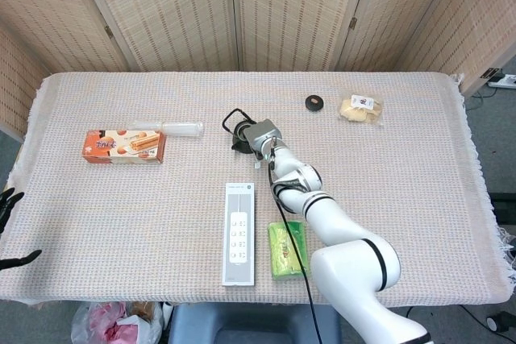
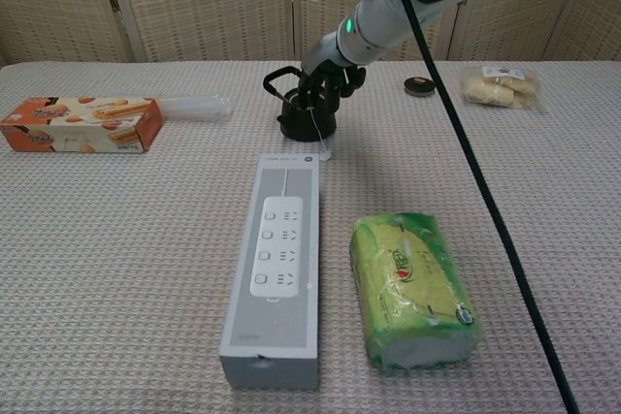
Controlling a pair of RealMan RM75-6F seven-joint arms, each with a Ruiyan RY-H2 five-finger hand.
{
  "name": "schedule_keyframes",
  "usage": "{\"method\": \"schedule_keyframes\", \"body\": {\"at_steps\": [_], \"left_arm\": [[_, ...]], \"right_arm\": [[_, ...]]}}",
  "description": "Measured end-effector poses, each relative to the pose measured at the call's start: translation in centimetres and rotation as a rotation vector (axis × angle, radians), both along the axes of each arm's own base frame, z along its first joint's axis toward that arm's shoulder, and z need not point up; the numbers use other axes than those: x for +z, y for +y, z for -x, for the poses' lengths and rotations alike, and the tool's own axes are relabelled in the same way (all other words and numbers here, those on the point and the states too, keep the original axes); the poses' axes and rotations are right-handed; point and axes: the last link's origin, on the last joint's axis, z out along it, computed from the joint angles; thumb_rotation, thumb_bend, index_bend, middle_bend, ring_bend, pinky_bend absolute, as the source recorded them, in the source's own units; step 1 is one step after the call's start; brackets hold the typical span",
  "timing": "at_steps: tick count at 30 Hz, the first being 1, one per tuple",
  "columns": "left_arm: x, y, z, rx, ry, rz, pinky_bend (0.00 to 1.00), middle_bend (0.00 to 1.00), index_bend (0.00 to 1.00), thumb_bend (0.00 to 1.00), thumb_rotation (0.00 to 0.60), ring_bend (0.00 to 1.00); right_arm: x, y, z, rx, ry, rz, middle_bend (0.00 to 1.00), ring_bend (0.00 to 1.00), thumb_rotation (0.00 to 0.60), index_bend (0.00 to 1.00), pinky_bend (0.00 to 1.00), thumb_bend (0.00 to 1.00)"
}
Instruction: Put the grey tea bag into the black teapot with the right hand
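We judge the grey tea bag light and soft, best taken by its string, which hangs over the black teapot w/ its tag on the cloth at 5 o'clock. The bag itself is hidden. The right hand has fingers curled down over the pot's mouth; whether it pinches the bag we cannot tell.

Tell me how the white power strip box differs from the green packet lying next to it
The white power strip box is long, narrow and hard-edged, with rows of sockets pictured on top; the green packet is shorter, wider and soft, a crinkled wrapper with print on it. The power strip box reaches further toward the black teapot than the green packet does. Both lie flat on the table, side by side without touching.
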Motion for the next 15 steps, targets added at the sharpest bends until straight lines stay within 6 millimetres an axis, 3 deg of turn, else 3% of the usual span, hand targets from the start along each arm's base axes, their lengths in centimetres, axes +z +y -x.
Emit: {"method": "schedule_keyframes", "body": {"at_steps": [4,7,11,15], "left_arm": [[0.0,0.0,0.0,-0.002,0.002,0.001,0.15,0.00,0.00,0.14,0.600,0.00],[-0.1,0.0,-0.2,-0.008,0.006,0.000,0.15,0.00,0.00,0.14,0.600,0.00],[-0.2,-0.2,-0.4,-0.017,0.014,-0.002,0.15,0.00,0.00,0.14,0.600,0.00],[-0.4,-0.4,-0.7,-0.028,0.028,-0.002,0.15,0.00,0.00,0.14,0.600,0.00]], "right_arm": [[0.0,-0.1,-0.3,-0.013,-0.019,0.000,0.16,0.89,0.600,0.20,1.00,0.64],[0.5,-0.2,-0.6,-0.018,-0.047,0.004,0.11,0.80,0.600,0.20,1.00,0.63],[1.7,-0.1,-0.7,-0.013,-0.080,0.001,0.06,0.63,0.600,0.11,0.97,0.59],[3.2,1.0,-0.5,0.003,-0.113,-0.018,0.02,0.57,0.600,0.09,0.93,0.57]]}}
